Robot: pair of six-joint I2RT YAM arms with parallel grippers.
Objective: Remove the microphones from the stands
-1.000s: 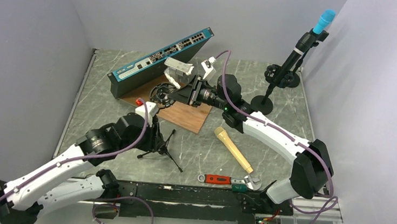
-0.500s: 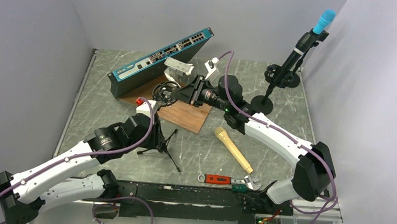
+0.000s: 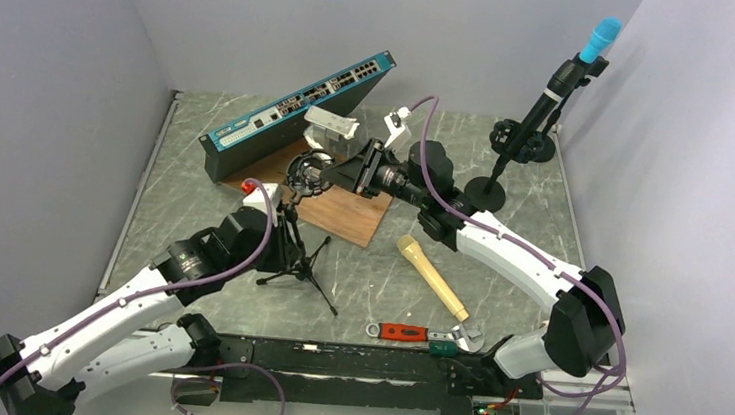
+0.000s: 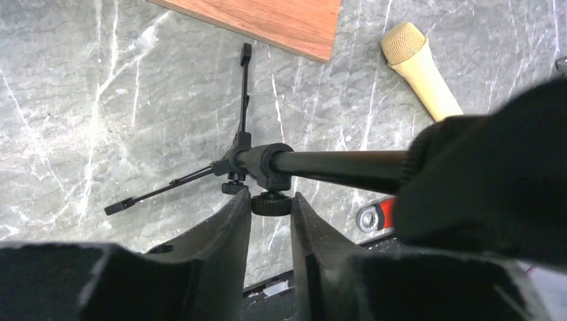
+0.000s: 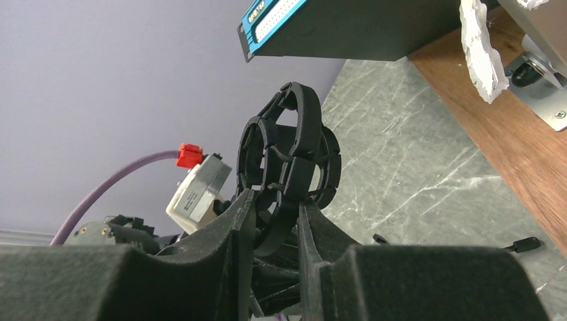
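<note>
A small black tripod stand [image 3: 299, 274] carries an empty black shock-mount ring [image 3: 306, 174] at its top. My left gripper [image 3: 285, 239] is at the knob on the stand's pole just above the tripod hub; the wrist view shows its jaws [image 4: 271, 200] pinching the stand's knob [image 4: 271, 204]. My right gripper [image 3: 331, 176] is shut on the shock-mount ring [image 5: 287, 160], its fingers either side of the lower rim. A gold microphone [image 3: 431, 276] lies loose on the table, also seen in the left wrist view [image 4: 421, 63]. A blue-tipped microphone [image 3: 583, 56] sits on a tall stand at back right.
A blue-faced network switch [image 3: 297, 111] leans at the back on a wooden board [image 3: 348, 214]. A white bracket [image 3: 331, 124] lies by it. A red-handled wrench [image 3: 413, 333] lies near the front edge. A second shock mount [image 3: 515, 140] sits beside the tall stand's round base [image 3: 485, 190].
The right gripper and the shock-mount ring have shifted slightly right. The left arm has crept forward along the pole. The tripod feet stay in place.
</note>
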